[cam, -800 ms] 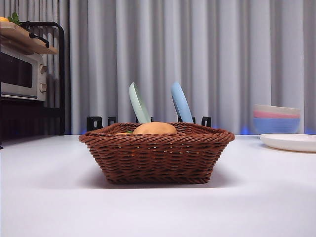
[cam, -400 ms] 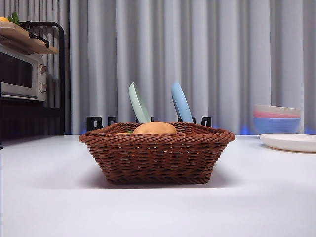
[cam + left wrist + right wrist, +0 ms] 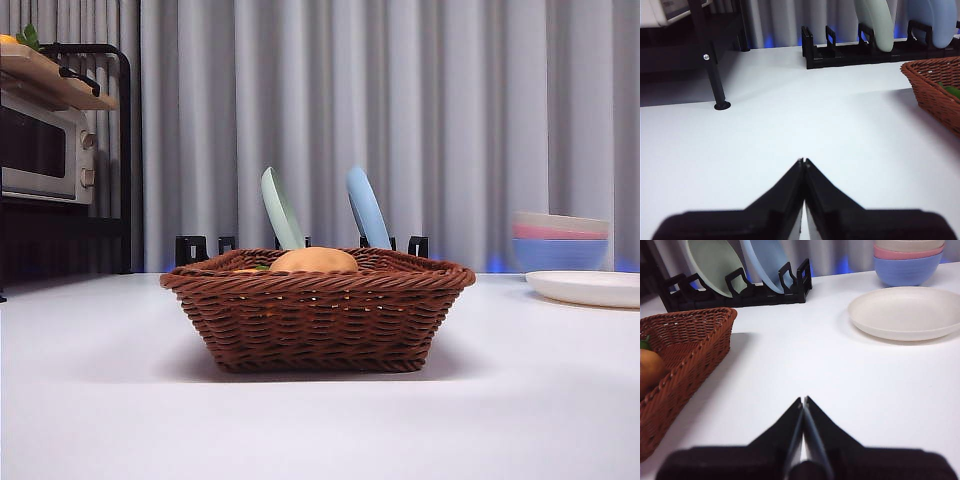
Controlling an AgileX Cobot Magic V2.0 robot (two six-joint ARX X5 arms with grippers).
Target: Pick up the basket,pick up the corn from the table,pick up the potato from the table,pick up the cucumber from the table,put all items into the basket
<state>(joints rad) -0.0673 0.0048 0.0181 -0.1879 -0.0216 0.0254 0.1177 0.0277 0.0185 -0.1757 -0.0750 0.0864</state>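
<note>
The brown wicker basket [image 3: 318, 320] stands on the white table in the middle of the front view. The tan potato [image 3: 313, 261] lies in it, its top showing above the rim. Beside the potato a sliver of the green cucumber [image 3: 262, 268] peeks over the rim; the left wrist view shows the same green [image 3: 952, 91] inside the basket [image 3: 932, 85]. I cannot make out the corn. My left gripper [image 3: 803, 161] hangs shut and empty over bare table to one side of the basket. Over the table on the basket's [image 3: 685, 335] other side, my right gripper [image 3: 803, 400] is shut and empty too.
A black dish rack [image 3: 300, 245] with a green plate [image 3: 281, 208] and a blue plate [image 3: 366, 208] stands behind the basket. Stacked bowls [image 3: 560, 240] and a white plate [image 3: 585, 288] sit at the right. A microwave [image 3: 40, 150] on a black shelf is at the left.
</note>
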